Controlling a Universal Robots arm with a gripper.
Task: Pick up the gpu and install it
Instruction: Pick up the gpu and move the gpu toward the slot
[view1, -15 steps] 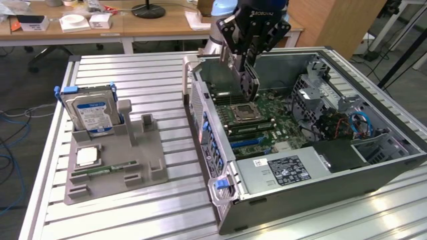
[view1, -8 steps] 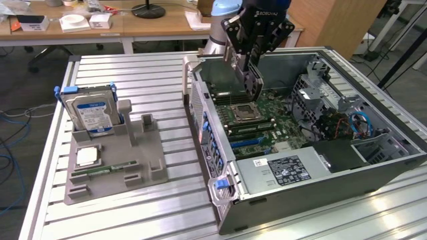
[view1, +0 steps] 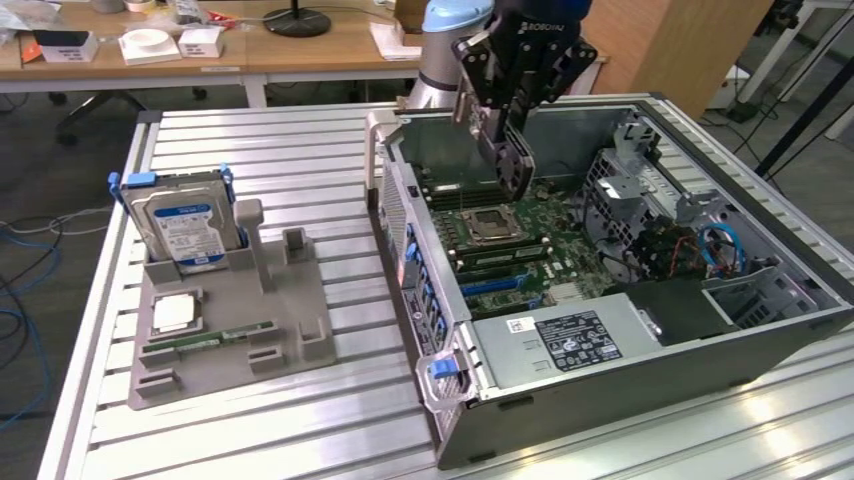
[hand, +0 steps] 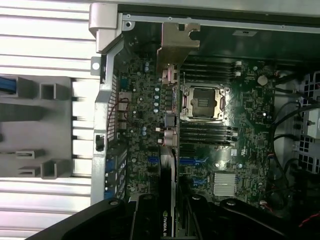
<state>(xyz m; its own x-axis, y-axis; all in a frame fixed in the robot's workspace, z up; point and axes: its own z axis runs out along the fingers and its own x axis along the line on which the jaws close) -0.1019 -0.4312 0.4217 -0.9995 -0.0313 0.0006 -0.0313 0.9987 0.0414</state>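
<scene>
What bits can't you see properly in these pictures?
- Exterior view: the gripper covers the top of the gpu.
- Wrist view: the gpu hides the strip of motherboard beneath it.
- Exterior view: the label on the hard drive is too small to read.

Hard drive (view1: 183, 222) upright in grey holder (view1: 304, 305), green memory stick (view1: 208, 337) lying flat, slatted table (view1: 254, 140)

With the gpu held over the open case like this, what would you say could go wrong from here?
1. The pincer grips the gpu by its long top edge; it might swing or slip.
2. Its lower edge hangs above the CPU socket and memory slots, and could strike them.
</scene>
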